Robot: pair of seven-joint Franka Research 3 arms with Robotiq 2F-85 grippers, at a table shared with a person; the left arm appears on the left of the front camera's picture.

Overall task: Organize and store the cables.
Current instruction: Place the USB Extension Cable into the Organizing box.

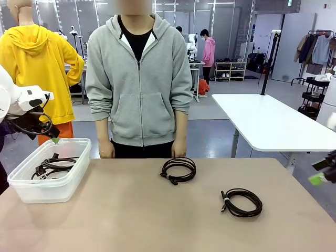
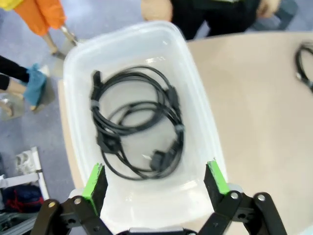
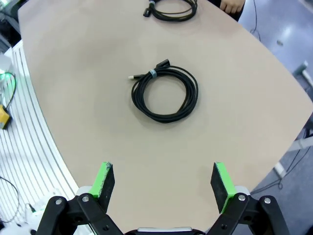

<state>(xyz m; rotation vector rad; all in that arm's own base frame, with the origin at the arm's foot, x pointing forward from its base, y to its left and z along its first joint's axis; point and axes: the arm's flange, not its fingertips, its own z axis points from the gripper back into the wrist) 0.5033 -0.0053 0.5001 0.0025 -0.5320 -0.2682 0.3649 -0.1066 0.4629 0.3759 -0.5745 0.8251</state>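
Coil of cable (image 3: 165, 94) lies flat on the counter (image 3: 88, 142) straight before the right hand (image 3: 163, 172), which is spread and empty, nearer than the left hand (image 2: 155, 172), spread above the box (image 2: 73, 63).

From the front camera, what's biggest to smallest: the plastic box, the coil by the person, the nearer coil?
1. plastic box.
2 and 3 unranked: nearer coil looks slightly bigger than coil by the person, perhaps only through nearness.
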